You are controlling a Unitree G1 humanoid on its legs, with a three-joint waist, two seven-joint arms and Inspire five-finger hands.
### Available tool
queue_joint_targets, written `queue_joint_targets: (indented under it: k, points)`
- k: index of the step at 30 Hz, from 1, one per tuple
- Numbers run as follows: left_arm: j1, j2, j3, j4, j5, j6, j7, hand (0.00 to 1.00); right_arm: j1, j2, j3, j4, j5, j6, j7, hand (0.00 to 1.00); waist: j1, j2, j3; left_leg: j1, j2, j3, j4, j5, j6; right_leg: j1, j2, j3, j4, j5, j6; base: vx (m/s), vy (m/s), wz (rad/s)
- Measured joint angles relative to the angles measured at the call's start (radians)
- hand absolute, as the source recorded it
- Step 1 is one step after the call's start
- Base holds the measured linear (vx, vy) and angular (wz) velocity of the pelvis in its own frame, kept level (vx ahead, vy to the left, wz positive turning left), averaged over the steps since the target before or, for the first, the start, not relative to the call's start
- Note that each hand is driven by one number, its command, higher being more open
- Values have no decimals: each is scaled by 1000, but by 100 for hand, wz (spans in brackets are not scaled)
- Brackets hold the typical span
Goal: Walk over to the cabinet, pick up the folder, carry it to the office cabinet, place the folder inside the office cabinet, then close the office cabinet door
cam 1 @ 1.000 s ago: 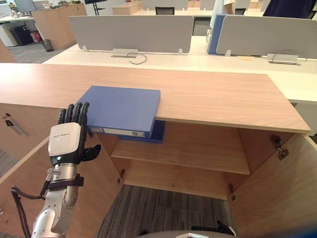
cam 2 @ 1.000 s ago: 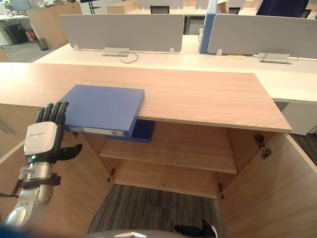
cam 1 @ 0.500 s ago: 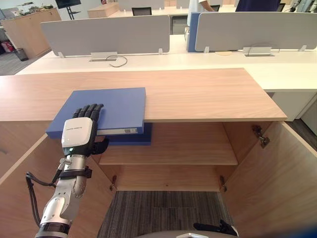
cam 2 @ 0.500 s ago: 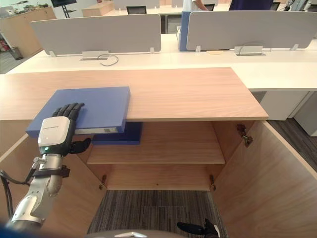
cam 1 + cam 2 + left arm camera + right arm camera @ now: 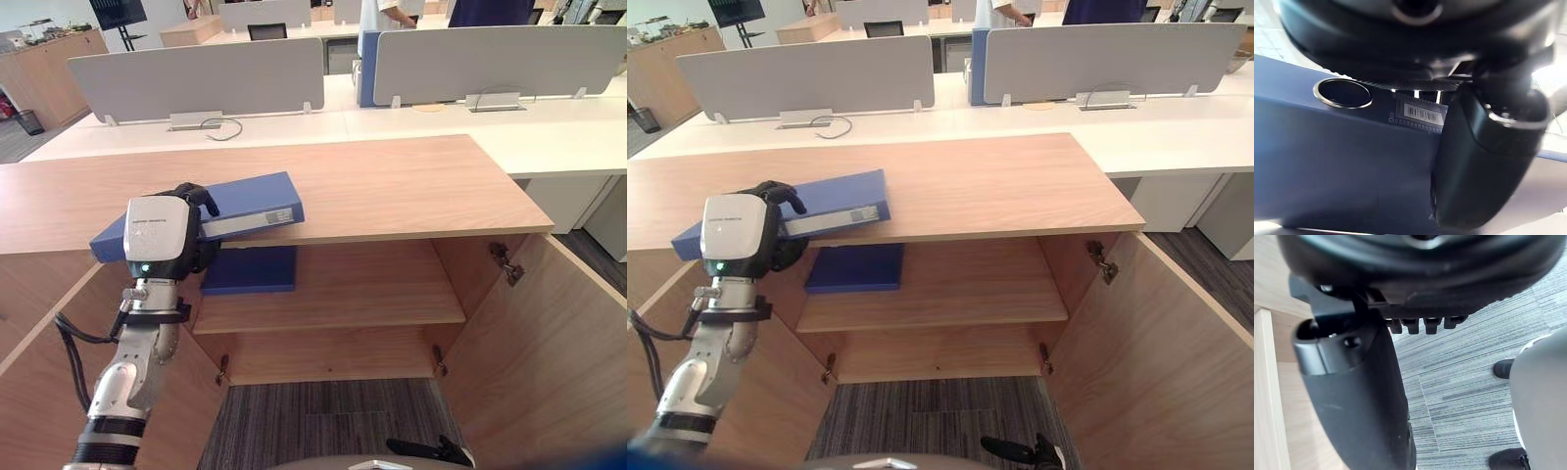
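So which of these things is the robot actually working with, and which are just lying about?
Belongs to the job:
blue folder, tilted up, gripped by the left hand
cabinet, its doors open
its shelf

Just lying about:
second blue folder, flat on that shelf
grey desk screens
cable on the white desk
person at the back

Grey striped carpet (image 5: 323, 431) covers the floor. The light-wood office cabinet (image 5: 411, 186) stands near, its right door (image 5: 549, 362) swung open and an inner shelf (image 5: 392, 294) showing. Behind it runs a long white desk (image 5: 549, 122) with two grey divider screens (image 5: 196, 78) and a blue panel (image 5: 366, 69) between them. A wooden sideboard (image 5: 49, 64) and a black bin (image 5: 29, 121) stand far left.
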Motion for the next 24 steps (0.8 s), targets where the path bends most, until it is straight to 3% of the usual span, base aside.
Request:
queue_joint_targets:
  k: [3,7,10,14,15,16,18,21,24]
  points:
    - [74,-134,-2,-92,-102,-31,-21,0,-3,0,-6,9,2,6,0,100,2,-7,-1,-6,-3,-9,0,-1,2,0,-2,-5,-4,0,0,9,6,5]
    - [110,-177,-3,-165,-244,-70,-38,0,-2,2,2,10,27,7,0,100,3,-17,-1,-8,-3,-22,0,-1,2,-1,-1,-9,-5,0,0,1,0,1]
    - [145,-216,22,-238,-444,-120,-93,0,26,0,70,-44,83,6,-1,100,-4,-23,0,-8,-3,-19,5,1,5,-4,-3,-2,-3,1,0,-10,8,-6]
    - [195,-305,35,-293,-1019,-228,-212,0,134,3,181,-260,296,-13,31,100,-14,-27,-2,-9,7,4,6,1,5,-22,-1,28,1,13,-2,-40,19,-20]
    - [200,-320,35,-293,-1096,-229,-238,0,152,5,194,-297,341,-19,44,100,-22,-28,-2,-10,8,5,6,1,5,-23,1,31,2,16,-2,-78,16,-23]
    - [226,-349,33,-271,-1297,-218,-313,0,202,11,223,-389,501,-39,93,100,-36,-32,-2,-11,11,14,6,1,5,-34,3,42,5,22,-3,-73,8,-22]
    - [270,-378,22,-227,-1477,-192,-384,0,242,26,236,-471,689,-47,173,100,-45,-36,3,-11,17,34,6,-3,3,-44,7,65,5,30,-4,-100,20,-32]
    - [334,-419,9,-186,-1654,-149,-435,0,330,61,279,-601,947,-46,276,100,-58,-64,23,-4,26,57,6,-12,-3,-53,14,89,8,36,-3,-87,11,-27]
    - [396,-443,-9,-185,-1746,-130,-458,0,429,74,302,-767,1097,-45,336,100,-61,-75,23,12,28,85,6,-17,-9,-54,15,111,12,36,-2,-41,6,-27]
